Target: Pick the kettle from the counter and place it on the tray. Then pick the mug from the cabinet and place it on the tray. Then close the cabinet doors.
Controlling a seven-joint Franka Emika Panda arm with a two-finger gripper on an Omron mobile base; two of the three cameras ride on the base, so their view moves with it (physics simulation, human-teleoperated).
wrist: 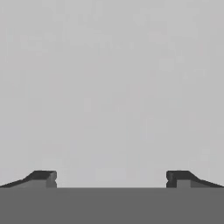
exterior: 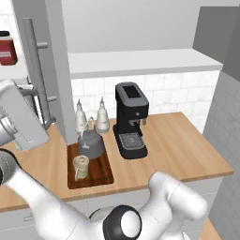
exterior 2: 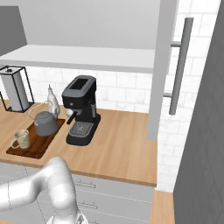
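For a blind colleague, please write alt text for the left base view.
A dark grey kettle and a small beige mug stand on a dark wooden tray on a wooden counter. Beside the tray stands a black coffee machine, behind it two white bottles; a grey cabinet door hangs open above.

Dark grey kettle (exterior: 91,144) and cream, faintly green-speckled mug (exterior: 80,167) sit on the dark brown tray (exterior: 101,175). The bench (exterior: 178,145) is light wood, the coffee machine (exterior: 130,119) black, the two bottles (exterior: 91,116) white, the jar (exterior: 6,48) red with a black lid.
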